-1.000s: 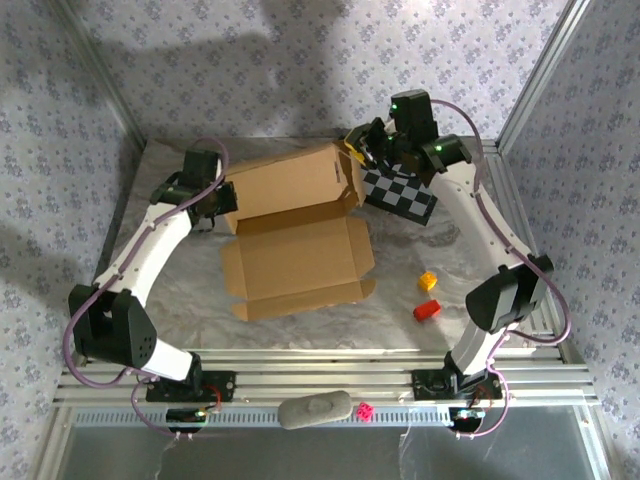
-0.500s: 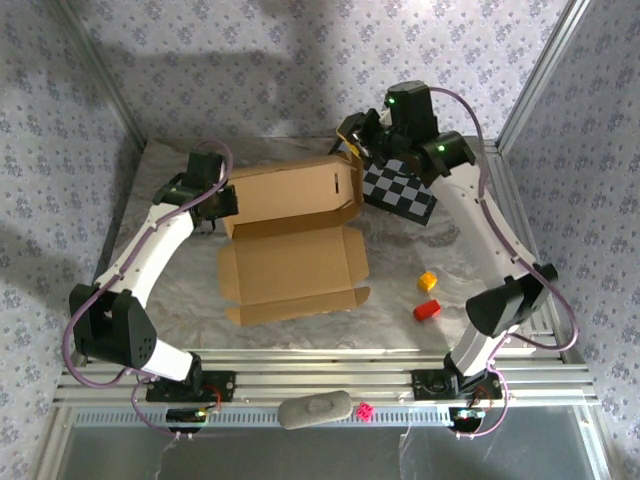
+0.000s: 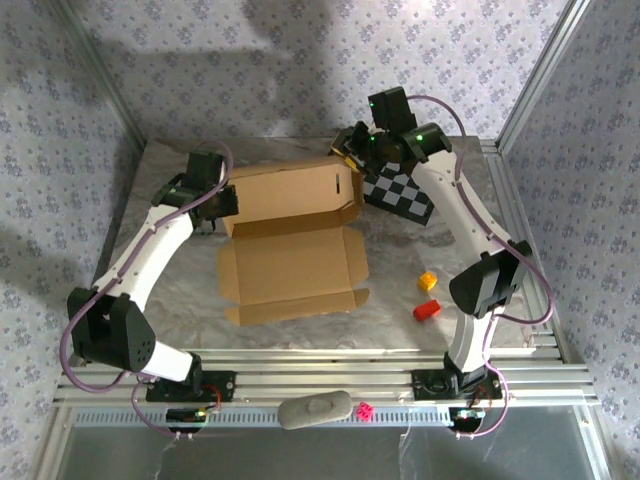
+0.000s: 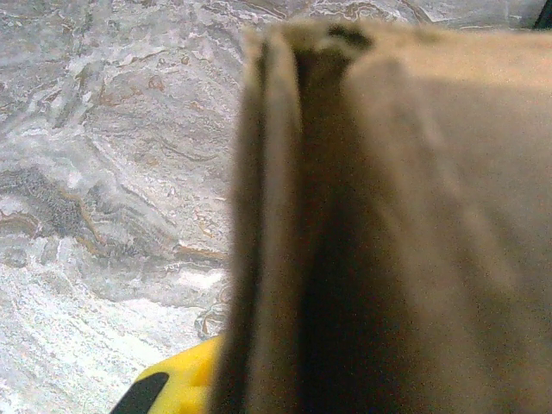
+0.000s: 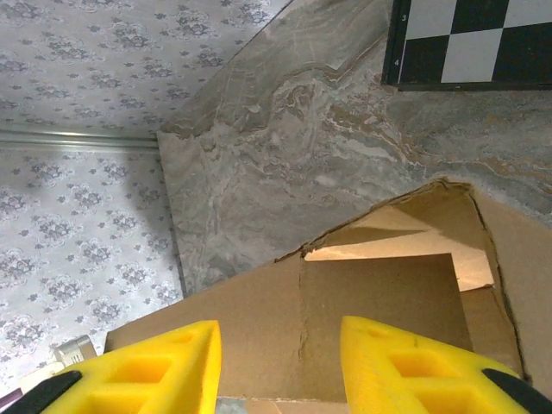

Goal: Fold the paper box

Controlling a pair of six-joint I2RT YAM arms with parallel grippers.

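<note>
**Top external view.** The paper box [image 3: 290, 245] is lying in the middle of the tabletop [image 3: 170, 290]. Its base panel is resting flat with low flaps at the sides, and its far panel is standing raised along the back. The left claw [image 3: 222, 207] is sitting at the left end of that raised panel. The right claw [image 3: 350, 150] is hovering just above the panel's far right corner. A checkered board [image 3: 402, 195] is lying just beside the box's right end. An orange block [image 3: 428, 281] and a red block [image 3: 427, 310] are sitting near each other, apart from the box on its right.

**Left wrist view.** The box's brown cardboard [image 4: 388, 216] is appearing blurred and very close. One yellow finger [image 4: 168, 388] is lying right against its edge; the left claw is closing tightly on that thin edge.

**Right wrist view.** The right claw [image 5: 280, 371] is holding its two yellow fingers [image 5: 155, 371] partly apart, gripping nothing. The box's folded corner [image 5: 379, 293] is lying beneath them, with the checkered board [image 5: 466, 43] beyond it.
</note>
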